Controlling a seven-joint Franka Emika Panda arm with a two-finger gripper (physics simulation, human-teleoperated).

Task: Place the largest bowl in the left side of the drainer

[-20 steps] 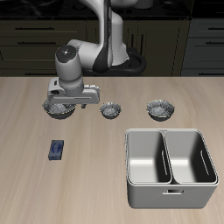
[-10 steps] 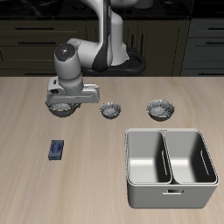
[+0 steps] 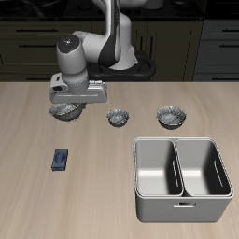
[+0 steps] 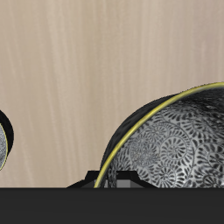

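So I've got the gripper (image 3: pixel 67 105) clamped on the largest bowl (image 3: pixel 65 112), looks like by its rim, and it seems just clear of the table, well away from the drainer (image 3: pixel 183 177), so the whole carry and the drop into the left side is left to do. Drainer's two compartments are both empty. The two smaller bowls (image 3: pixel 118 117) (image 3: pixel 171 117) sit between me and it, so I'd go over them. Small blue box (image 3: pixel 61 161) lies nearer the front, off the route

Simulated kitchen: wooden counter (image 3: pixel 28 140), dark cabinets with drawer handles (image 3: pixel 215 42) behind, twin-basin metal drainer (image 3: pixel 182 201) on top, speckled bowls (image 3: pixel 171 117) lined up nearby.
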